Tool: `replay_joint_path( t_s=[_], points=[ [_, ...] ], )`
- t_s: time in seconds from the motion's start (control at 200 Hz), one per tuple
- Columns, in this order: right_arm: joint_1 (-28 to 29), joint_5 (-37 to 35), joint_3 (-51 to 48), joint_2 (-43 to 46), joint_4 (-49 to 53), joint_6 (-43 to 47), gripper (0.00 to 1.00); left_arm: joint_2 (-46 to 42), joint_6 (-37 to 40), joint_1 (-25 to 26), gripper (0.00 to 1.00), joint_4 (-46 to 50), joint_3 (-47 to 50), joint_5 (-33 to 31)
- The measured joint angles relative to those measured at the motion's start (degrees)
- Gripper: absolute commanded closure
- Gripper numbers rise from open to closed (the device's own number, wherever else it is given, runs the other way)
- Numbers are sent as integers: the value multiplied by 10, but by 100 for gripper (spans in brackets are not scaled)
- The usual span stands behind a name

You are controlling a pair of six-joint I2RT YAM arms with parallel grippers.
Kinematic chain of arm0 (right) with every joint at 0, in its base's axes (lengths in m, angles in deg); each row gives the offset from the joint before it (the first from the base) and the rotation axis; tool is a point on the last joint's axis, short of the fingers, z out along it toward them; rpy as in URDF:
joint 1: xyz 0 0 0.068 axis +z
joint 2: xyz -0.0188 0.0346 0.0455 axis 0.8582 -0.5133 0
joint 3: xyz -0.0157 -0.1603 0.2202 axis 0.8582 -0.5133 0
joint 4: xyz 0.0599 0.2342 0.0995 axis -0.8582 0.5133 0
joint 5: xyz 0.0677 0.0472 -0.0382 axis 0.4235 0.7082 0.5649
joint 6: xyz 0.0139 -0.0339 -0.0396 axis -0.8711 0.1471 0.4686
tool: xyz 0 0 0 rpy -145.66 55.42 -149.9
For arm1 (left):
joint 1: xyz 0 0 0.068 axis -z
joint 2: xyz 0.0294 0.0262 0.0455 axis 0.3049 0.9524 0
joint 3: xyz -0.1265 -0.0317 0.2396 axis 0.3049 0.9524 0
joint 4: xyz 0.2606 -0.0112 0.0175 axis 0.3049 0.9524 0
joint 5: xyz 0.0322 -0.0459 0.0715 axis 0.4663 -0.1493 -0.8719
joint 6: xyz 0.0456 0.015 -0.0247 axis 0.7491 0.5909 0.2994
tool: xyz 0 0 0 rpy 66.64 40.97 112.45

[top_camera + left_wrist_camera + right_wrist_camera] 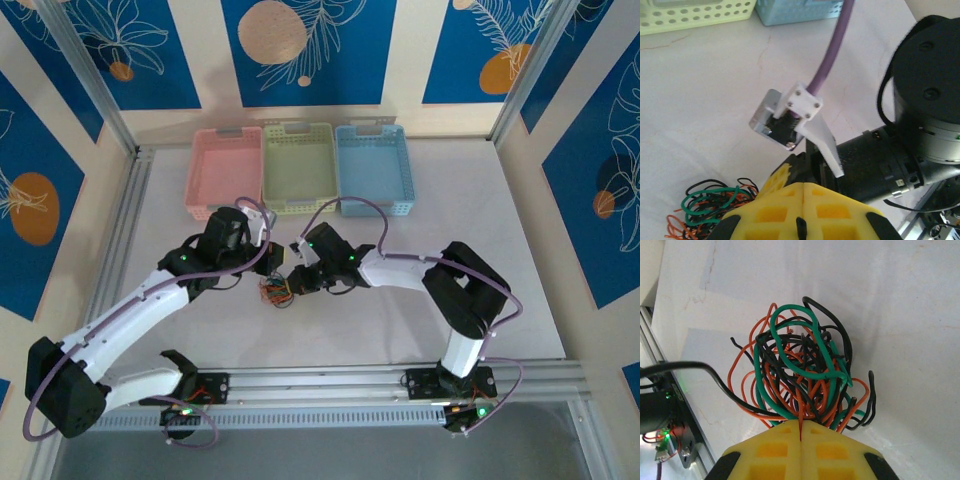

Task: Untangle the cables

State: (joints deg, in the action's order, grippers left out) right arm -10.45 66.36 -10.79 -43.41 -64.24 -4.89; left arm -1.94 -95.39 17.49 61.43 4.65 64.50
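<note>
Directly ahead of the right hand, touching its yellow pads, the cables are bunched as one loose knot of black, orange and green wire on the white worktop. That hand is closed, pad against pad. An orange strand is seen running into the seam, so a pinch on the knot's near edge is judged to be held. How many strands are caught cannot be told. The left hand is likewise fully closed, with the knot lying just beside its pads. A bit of black wire is seen between them, and a strand is judged to be held there.

Several failures are to be feared:
- If more than one strand is pinched, a pull would likely tighten the knot rather than free a wire.
- If no counter-hold is given by the left hand, the whole bundle may simply be dragged across the worktop.
- Wire this thin may also slip out from between the pads.
- Close ahead of the left hand, the right arm's wrist camera and its purple cable are found, so a careless move could bring the arms into contact or snag that cable.

No brand, label or writing can be read on any surface.
</note>
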Motion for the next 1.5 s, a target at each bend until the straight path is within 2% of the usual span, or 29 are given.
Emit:
replay_joint_path(
  t_s=[0.245,0.43,0.595,1.025,1.31,1.501],
  points=[
    [-31,15,-67,62,-43,-13,100,-60,45,-1,100,122,-64,-121],
    [-103,38,-141,137,-109,-48,100,-140,64,-2,100,209,-139,-227],
    [-170,60,-209,180,-180,-99,100,-195,70,-2,100,264,-164,-297],
    [-258,63,-294,213,-251,-192,100,-238,70,-3,100,316,-179,-389],
    [-309,48,-332,229,-273,-245,100,-282,71,-3,100,331,-232,-462],
    [-324,38,-343,229,-275,-268,100,-328,79,-3,100,326,-261,-511]
  ],
)
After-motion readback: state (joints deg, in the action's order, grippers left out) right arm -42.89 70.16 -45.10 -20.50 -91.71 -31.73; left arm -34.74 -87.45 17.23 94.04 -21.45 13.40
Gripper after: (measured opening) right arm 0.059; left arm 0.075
